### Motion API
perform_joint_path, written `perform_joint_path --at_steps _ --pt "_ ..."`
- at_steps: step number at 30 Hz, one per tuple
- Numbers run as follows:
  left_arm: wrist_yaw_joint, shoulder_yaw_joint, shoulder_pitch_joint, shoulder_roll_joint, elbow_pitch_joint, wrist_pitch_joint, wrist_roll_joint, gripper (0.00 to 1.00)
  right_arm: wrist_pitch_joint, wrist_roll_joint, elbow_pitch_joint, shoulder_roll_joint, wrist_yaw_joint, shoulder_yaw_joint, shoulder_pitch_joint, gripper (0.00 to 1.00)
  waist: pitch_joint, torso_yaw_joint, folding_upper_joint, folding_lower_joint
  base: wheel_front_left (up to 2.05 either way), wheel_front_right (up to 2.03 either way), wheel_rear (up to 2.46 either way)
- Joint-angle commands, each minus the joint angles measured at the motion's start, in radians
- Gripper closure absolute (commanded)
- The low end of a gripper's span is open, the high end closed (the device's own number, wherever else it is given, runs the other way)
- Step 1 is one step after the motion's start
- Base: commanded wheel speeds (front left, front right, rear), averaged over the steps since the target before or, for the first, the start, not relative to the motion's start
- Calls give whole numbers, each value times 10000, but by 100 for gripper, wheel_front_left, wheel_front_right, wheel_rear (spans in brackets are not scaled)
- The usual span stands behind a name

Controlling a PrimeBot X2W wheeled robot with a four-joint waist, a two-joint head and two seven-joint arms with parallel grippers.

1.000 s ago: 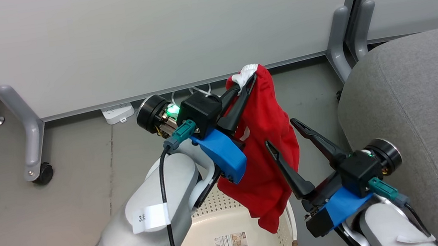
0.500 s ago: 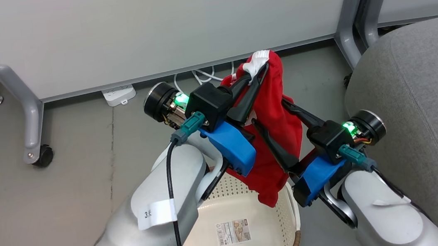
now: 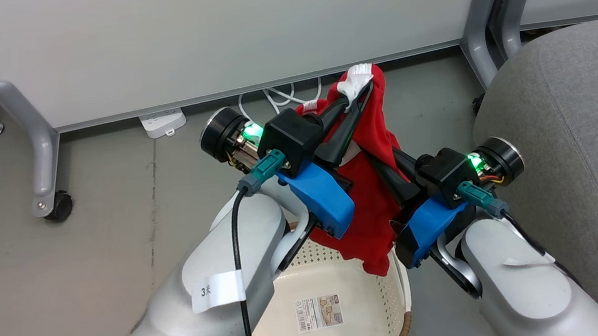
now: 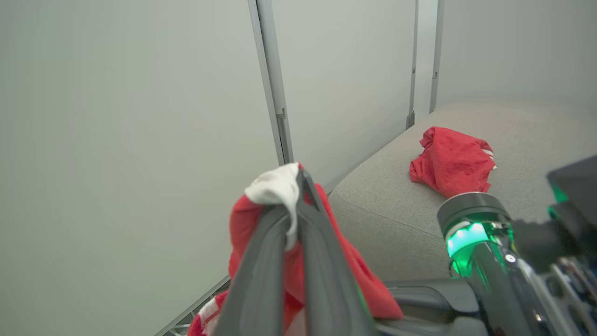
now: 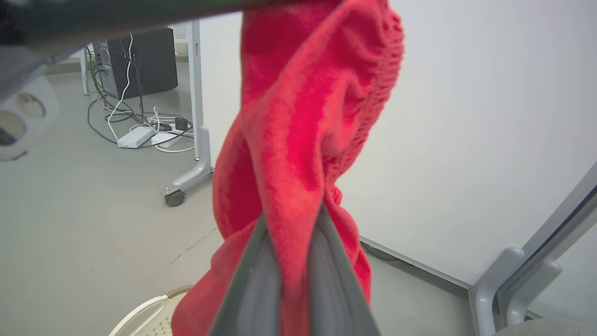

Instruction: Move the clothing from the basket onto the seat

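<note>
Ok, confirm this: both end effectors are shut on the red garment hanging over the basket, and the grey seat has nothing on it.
Not quite: the left wrist view shows a second red garment crumpled on the grey seat. The rest holds: left end effector and right end effector are shut on the hanging red garment over the basket.

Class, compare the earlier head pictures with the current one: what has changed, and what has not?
The right gripper swung in from beside the hanging garment and shut on its middle. The left gripper stays shut on the garment's white-trimmed top, above the basket; the other garment still lies on the seat.
</note>
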Motion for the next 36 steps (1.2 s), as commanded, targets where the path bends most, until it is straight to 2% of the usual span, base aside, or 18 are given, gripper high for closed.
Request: perform_joint_path --at_steps 1,20,21,22,23,30,36 --pt "-13 7 -116 6 19 -47 0 100 -33 -2 -24 36 1 -10 -110 100 -6 -5 0 -1 0 0 0" --pt "-13 -7 -117 -10 77 -47 -1 100 -34 162 -129 45 1 -106 -119 100 48 -28 0 -1 0 0 0" --pt "-13 48 -112 -11 112 -47 11 51 -34 194 -144 45 1 -107 -120 100 56 -30 0 -1 0 0 0" --pt "-13 48 -112 -11 112 -47 11 51 -34 194 -144 45 1 -107 -120 100 56 -30 0 -1 0 0 0" --pt "-13 77 -102 -12 135 -47 22 0 -34 197 -157 45 1 -116 -120 100 59 -32 0 -1 0 0 0" --pt "-13 158 -93 -27 161 -45 126 0 -34 335 -289 42 1 -355 -189 100 191 -61 0 -1 0 0 0" --pt "-12 176 -88 -18 154 -44 218 0 -34 297 -461 36 1 -994 -417 100 491 -183 0 -1 0 0 0"
